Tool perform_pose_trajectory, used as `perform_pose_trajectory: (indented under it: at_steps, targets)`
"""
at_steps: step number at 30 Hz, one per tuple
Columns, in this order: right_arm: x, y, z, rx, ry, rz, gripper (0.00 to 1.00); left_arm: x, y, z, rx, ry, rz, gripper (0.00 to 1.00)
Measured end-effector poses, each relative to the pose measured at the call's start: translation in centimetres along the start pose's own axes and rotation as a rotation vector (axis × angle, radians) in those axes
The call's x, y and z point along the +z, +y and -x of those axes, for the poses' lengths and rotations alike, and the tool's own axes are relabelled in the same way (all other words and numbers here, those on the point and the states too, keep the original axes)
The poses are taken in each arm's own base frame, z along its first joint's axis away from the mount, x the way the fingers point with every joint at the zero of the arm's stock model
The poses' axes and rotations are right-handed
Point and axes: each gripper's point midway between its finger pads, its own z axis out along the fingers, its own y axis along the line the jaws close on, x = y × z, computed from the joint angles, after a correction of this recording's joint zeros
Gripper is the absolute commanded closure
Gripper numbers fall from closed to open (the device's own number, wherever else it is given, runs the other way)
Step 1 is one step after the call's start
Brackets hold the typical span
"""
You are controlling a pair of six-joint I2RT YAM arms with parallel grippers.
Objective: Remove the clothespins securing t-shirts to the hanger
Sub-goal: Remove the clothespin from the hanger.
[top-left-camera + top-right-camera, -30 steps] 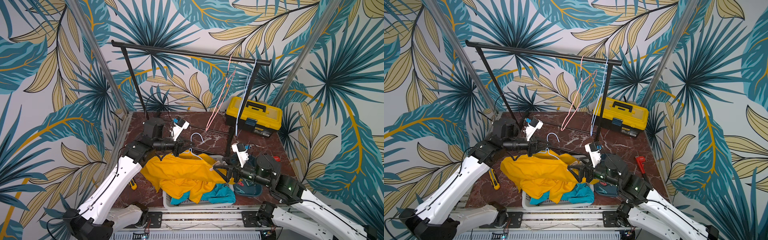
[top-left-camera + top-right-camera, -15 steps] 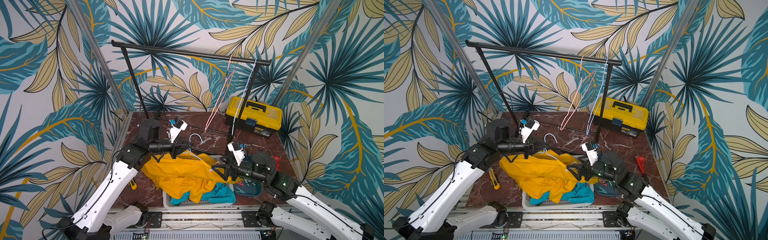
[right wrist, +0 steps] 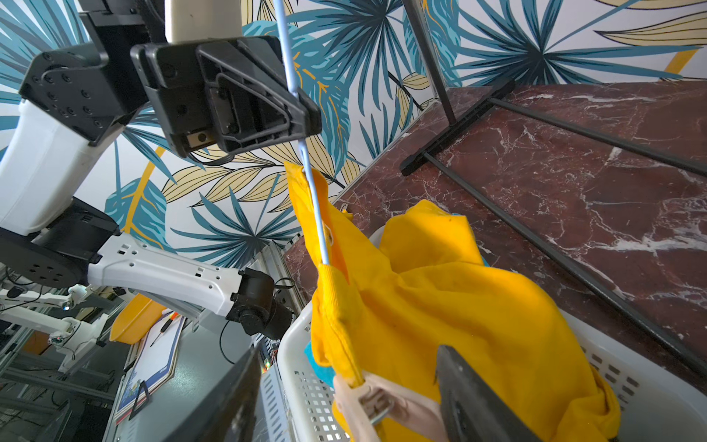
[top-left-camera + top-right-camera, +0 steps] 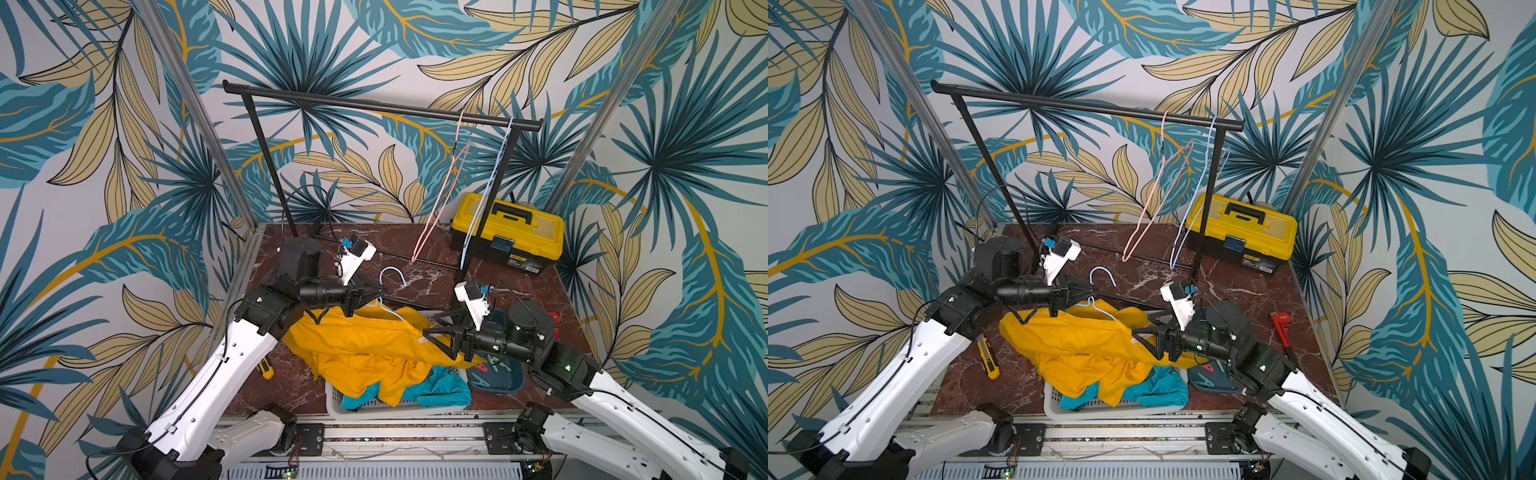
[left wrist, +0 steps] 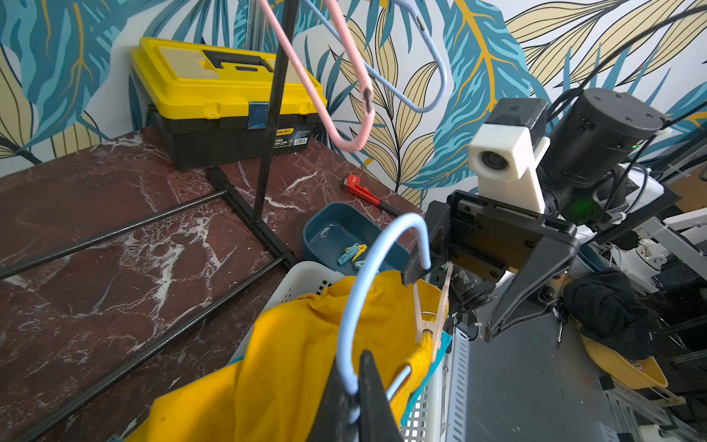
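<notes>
Loosely, right gripper (image 5: 447, 309) brackets tan clothespin (image 5: 431, 323) — at yellow t-shirt's (image 5: 298, 363) edge.

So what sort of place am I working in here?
Probably a staged robot test cell, not a home: printed leaf backdrop walls on aluminium posts, a small garment rack on a marble-look tabletop.

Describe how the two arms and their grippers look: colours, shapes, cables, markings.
The left arm and right arm have white shells with black joints and black motors; black cables run along them. The left gripper and right gripper are black, with triangular open-frame fingers. Each wrist carries a white camera mount. A green light glows on the right arm.
</notes>
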Motion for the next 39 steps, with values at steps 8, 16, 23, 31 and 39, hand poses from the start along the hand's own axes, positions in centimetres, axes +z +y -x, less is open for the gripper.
perform_pose_trajectory:
  at_steps: [8, 16, 23, 31, 39]
  targets:
    - [0.2, -0.6, -0.5, 0.011, 0.014, -0.021, 0.20, -0.4, -0.5, 1.0, 0.021, -0.021, -0.005, 1.00]
    - [0.3, -0.9, -1.0, 0.018, 0.021, -0.029, 0.27, -0.4, -0.5, 1.0, 0.021, -0.021, -0.005, 1.00]
    - [-0.1, -0.8, -1.1, 0.033, 0.009, -0.020, 0.43, -0.4, -0.4, 1.0, 0.021, -0.022, 0.000, 1.00]
    - [-0.2, -0.6, -0.8, 0.049, -0.008, -0.009, 0.52, -0.4, -0.2, 1.0, 0.021, -0.023, 0.011, 1.00]
    - [-0.6, -0.4, -0.6, 0.050, -0.024, -0.005, 0.61, -0.4, 0.0, 1.1, 0.021, -0.024, 0.023, 1.00]
